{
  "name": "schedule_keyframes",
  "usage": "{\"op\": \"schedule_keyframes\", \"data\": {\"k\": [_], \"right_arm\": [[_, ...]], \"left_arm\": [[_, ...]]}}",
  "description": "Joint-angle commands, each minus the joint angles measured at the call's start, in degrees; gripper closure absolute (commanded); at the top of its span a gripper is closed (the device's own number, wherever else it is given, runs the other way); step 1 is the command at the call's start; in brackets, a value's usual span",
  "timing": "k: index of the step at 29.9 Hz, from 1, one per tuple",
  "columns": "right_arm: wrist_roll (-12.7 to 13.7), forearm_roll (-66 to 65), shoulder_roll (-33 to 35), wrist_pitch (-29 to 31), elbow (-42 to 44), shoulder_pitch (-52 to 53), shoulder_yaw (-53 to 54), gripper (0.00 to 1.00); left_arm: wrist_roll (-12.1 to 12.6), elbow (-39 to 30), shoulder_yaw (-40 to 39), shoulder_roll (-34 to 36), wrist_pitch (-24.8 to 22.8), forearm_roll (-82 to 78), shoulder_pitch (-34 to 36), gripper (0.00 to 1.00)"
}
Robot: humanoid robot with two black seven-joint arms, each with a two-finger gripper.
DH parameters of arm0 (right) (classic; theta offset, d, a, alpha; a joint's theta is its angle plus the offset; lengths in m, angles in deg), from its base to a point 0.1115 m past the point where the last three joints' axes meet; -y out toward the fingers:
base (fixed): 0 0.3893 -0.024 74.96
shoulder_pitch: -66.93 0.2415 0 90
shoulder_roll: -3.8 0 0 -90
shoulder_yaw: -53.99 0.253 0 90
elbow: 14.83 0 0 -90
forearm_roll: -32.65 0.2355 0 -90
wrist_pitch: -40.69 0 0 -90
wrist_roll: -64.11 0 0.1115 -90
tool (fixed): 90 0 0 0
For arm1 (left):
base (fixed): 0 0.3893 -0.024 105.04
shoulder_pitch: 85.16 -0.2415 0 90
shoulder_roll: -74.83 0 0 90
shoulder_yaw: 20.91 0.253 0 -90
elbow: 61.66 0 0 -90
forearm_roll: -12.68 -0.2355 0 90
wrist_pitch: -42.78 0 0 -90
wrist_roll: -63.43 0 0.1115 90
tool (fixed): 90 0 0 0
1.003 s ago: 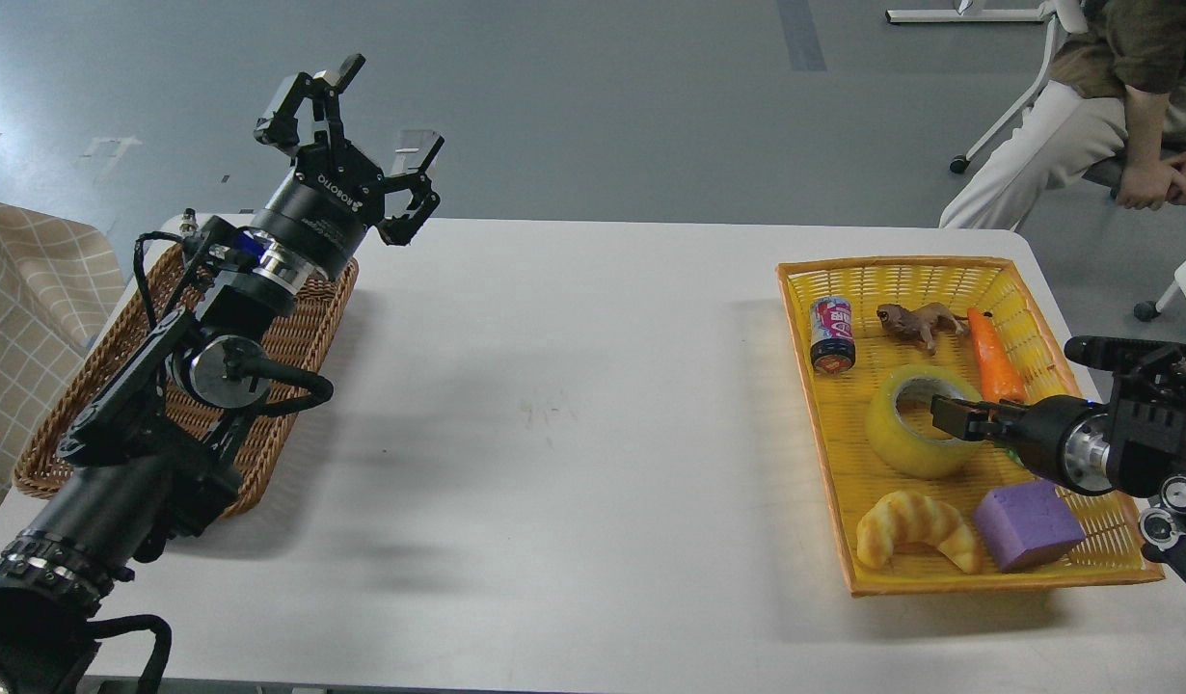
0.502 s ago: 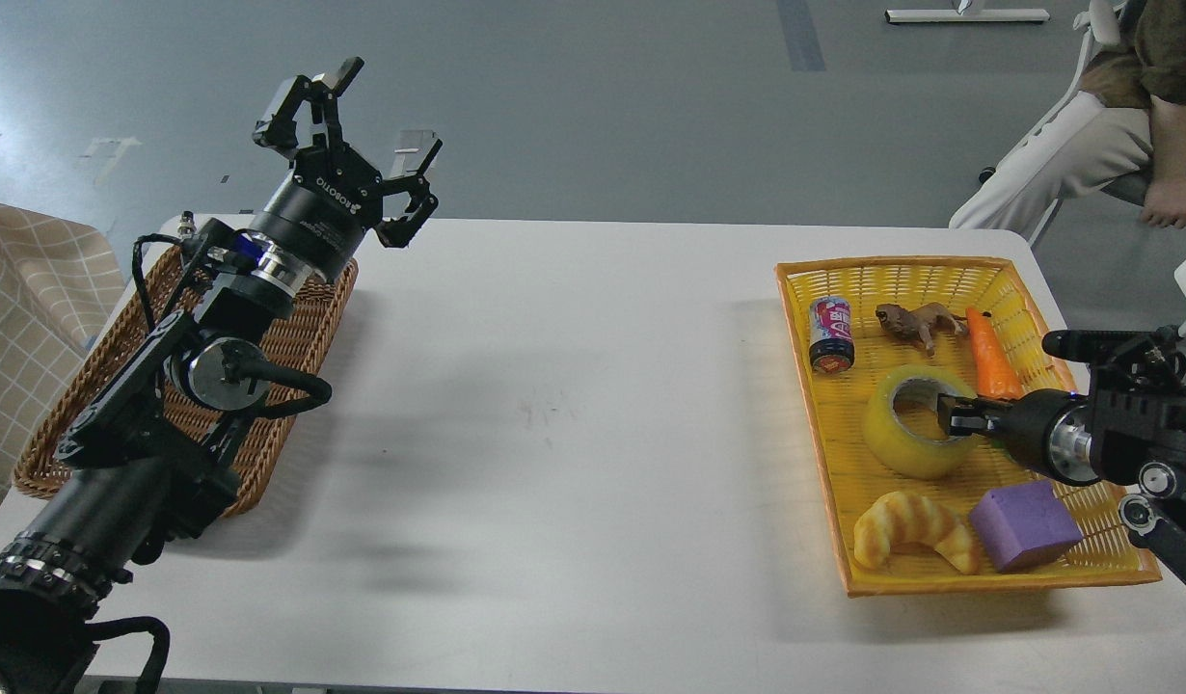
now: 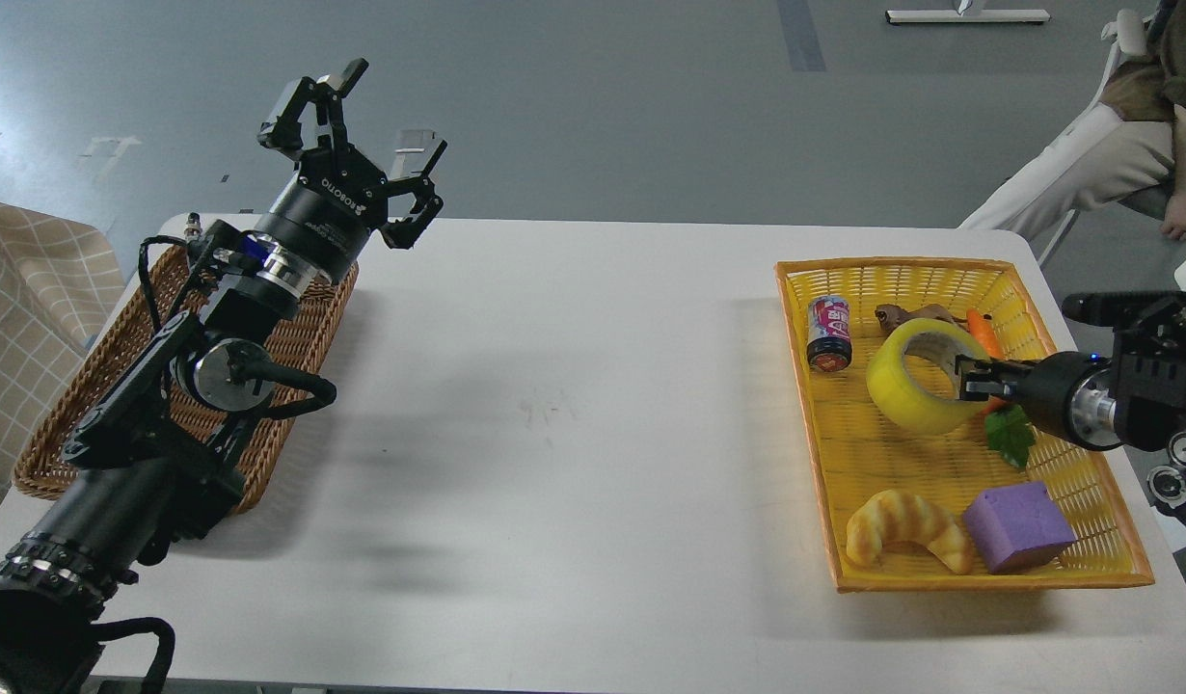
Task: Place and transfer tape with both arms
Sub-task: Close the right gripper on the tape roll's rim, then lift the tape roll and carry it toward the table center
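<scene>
Head view: tilted translucent yellow tape (image 3: 903, 390)

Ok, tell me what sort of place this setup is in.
Probably a robotics lab or test room: a plain white table on a bare grey floor, a wicker basket and a yellow basket of toy props, and a seated person nearby.

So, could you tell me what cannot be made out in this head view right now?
- Toy animal: mostly hidden behind the tape.
- Carrot: partly covered by the tape and the right gripper.
- Seated person: cut off by the top-right edge.
- Wicker basket: largely hidden by the left arm.
</scene>
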Motion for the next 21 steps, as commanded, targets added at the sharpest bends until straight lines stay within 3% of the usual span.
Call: {"op": "schedule_keyframes", "data": {"k": [1, 11, 15, 21], "right_arm": [[0.3, 4.4, 2.5, 0.0, -4.3, 2.4, 1.4, 1.00], [0.4, 6.1, -0.3, 0.0, -5.2, 10.7, 0.9, 1.00], [0.6, 5.8, -9.3, 0.0, -4.8, 11.6, -0.9, 1.00], [0.6, 5.7, -16.8, 0.0, -1.1, 17.6, -9.9, 1.00]], "left_arm": [[0.0, 0.1, 0.0, 0.0, 0.0, 0.0, -0.1, 0.02], [0.0, 0.1, 0.0, 0.0, 0.0, 0.0, -0.1, 0.02], [0.0, 0.1, 0.0, -0.1, 0.0, 0.0, -0.1, 0.02], [0.1, 0.0, 0.1, -0.1, 0.0, 0.0, 0.0, 0.02]]}}
